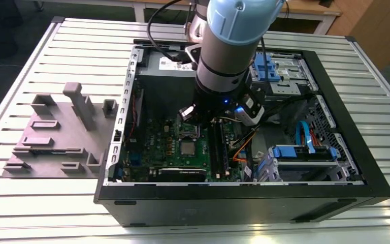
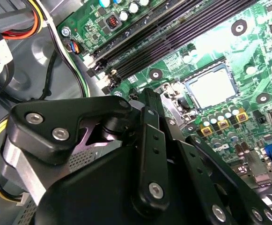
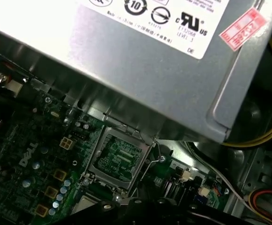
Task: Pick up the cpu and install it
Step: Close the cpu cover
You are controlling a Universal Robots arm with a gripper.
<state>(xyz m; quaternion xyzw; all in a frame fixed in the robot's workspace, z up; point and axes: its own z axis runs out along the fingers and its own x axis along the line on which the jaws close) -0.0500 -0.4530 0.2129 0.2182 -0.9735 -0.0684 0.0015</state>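
Cpu: lies flat, silvery face up, on the green motherboard inside the open computer case, in the socket, just beside its raised metal frame.
End effector: hangs low over the board near the socket, apart from the cpu; fully shut.
Grey fixture: stands on the slatted surface, at the exterior view's left.

The gripper sits inside the case, over the motherboard; socket just beside it, cpu in that, power-supply box on the opposite side.
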